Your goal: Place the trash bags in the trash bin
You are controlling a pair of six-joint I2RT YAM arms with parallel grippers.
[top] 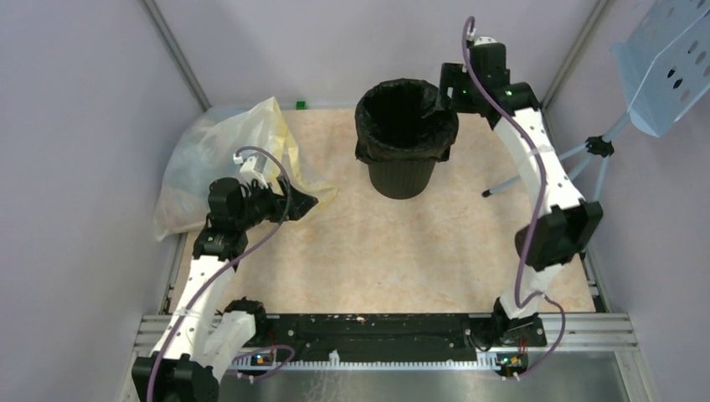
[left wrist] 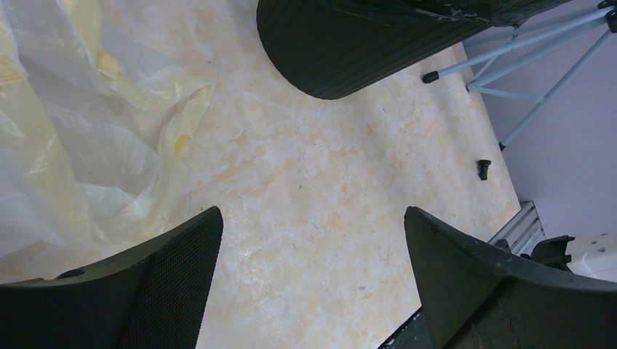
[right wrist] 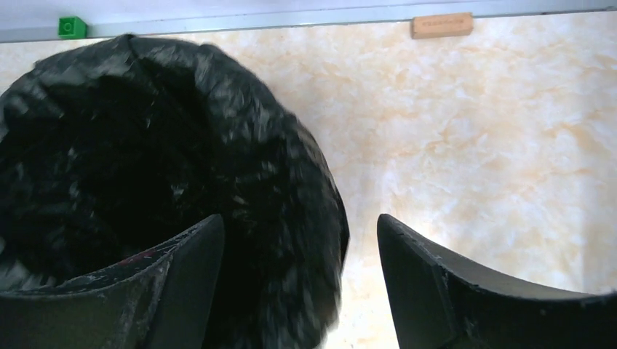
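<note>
nearest, the left gripper [top: 303,203] hangs well above the table [top: 377,260], well to the left of the bin [top: 402,177] and closer to the arm bases than it. its fingers are spread wide, with only bare tabletop between them. a big pale-yellow bag [top: 197,159] lies further left of the bin, just beside that gripper.

the bin stands upright toward the back of the table. the black bag [top: 407,117] is already inside the bin as a liner. its top edge is folded out over the rim and hangs as a crinkled skirt partway down the ribbed side.

the right gripper [right wrist: 300,222] sits at the bin's far-right rim, fingers apart and holding nothing. from its own camera one finger is over the bin's mouth and the other outside, with the folded edge between. whether either touches the plastic i cannot tell.

the job looks nearly done. the risk i see is at that rim: a finger snagging the thin plastic as it pulls away could drag the fold off, lift the liner out or tip the light bin.
</note>
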